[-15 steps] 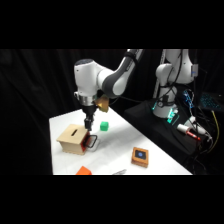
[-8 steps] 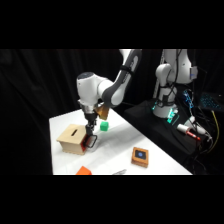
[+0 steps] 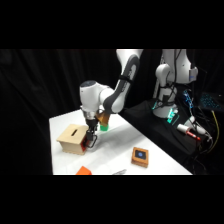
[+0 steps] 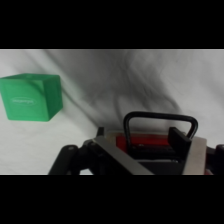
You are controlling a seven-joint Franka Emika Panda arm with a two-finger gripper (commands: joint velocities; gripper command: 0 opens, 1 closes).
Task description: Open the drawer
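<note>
End effector [image 3: 91, 141] is down at the drawer [image 4: 150, 145] front on the wooden box [image 3: 71, 138], fingers apart around the black loop handle [image 4: 159, 125]. Still needs to clamp, then pull straight out.

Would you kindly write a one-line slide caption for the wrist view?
Wrist view: the gripper poised at the drawer's black loop handle, with a green cube on the white table beyond.

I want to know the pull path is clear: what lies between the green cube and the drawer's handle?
Only bare white table between the green cube and the drawer's handle, as the wrist view shows.
</note>
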